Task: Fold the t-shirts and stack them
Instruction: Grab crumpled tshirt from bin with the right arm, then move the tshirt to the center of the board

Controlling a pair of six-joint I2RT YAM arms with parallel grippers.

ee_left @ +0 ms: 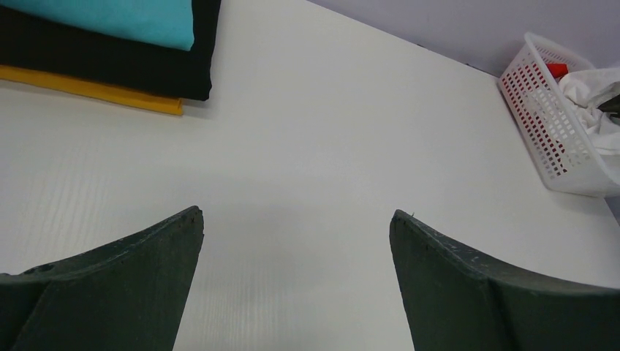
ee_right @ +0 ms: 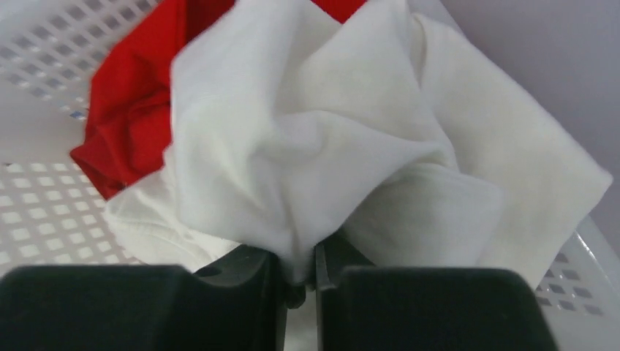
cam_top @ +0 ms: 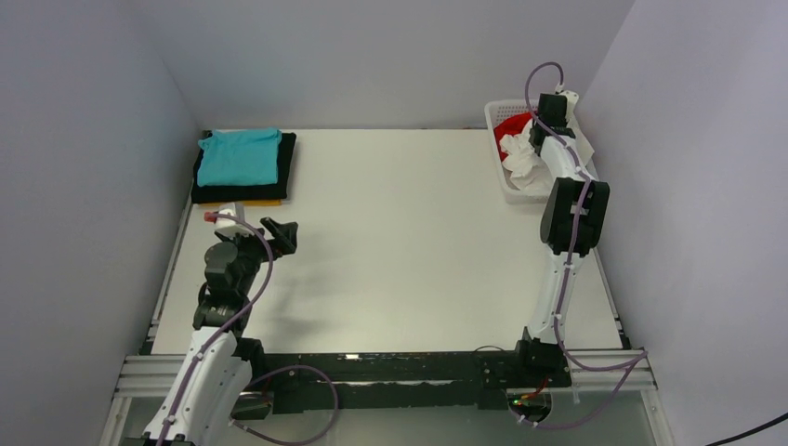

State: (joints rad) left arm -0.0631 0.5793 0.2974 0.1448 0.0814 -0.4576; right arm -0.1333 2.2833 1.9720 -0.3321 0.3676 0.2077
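red shirt (ee_right: 131, 110): partly behind white shirt (ee_right: 307, 131) | yellow shirt (ee_left: 95, 89): perhaps mostly covered

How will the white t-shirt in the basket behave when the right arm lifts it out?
Probably floppy: the white t-shirt bunches in soft folds where the jaws pinch it, so it should drape and trail. Likely light for its bulk. It lies against the red t-shirt in the basket, so it may drag that along.

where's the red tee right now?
Top view, far right corner: the red soft fabric t-shirt lies in the white plastic lattice basket, beside the crumpled white fabric t-shirt.
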